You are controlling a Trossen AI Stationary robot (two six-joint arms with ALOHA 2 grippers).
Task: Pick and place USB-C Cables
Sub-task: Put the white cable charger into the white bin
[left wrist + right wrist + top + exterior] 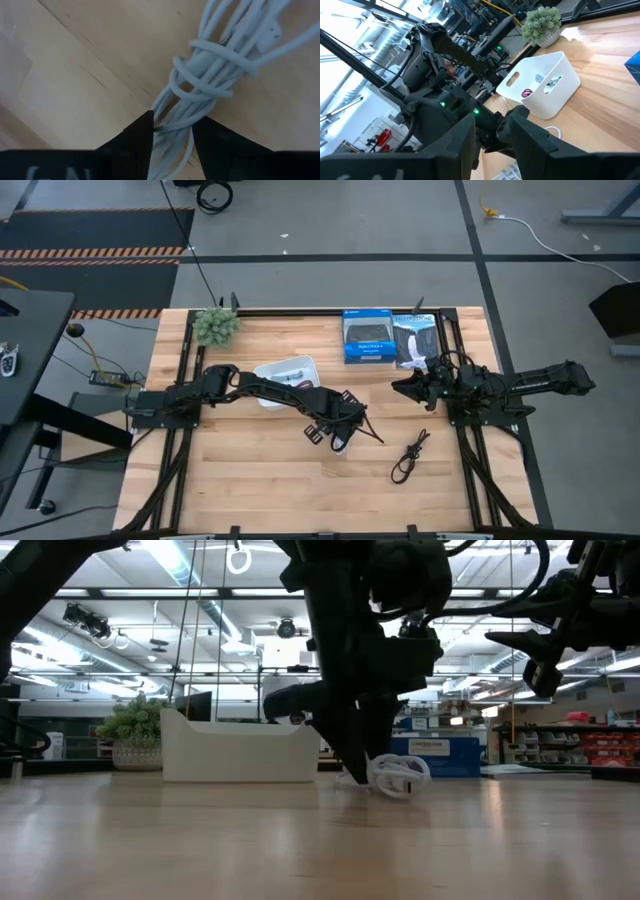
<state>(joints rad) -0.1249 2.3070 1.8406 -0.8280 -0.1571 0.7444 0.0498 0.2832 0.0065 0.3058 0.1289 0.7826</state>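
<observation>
My left gripper points down at the table's middle and is shut on the white USB-C cable bundle. The black cable lies loose on the wood to the right of it. In the right wrist view the maroon cable and the silver-grey cable lie inside the white tray. My right gripper hangs above the table's right part, open and holding nothing. My left gripper pinches the white cable bundle between its two fingers at one looped end, below the wrapped-around waist. The fingers come from above, slanting down, and lie roughly along the bundle. The rest of the bundle lies on the wood beyond the fingertips.
The white tray stands left of centre under the left arm. Two blue-and-black boxes sit at the far edge, and a small potted plant at the far left. Bare wood lies along the near side.
</observation>
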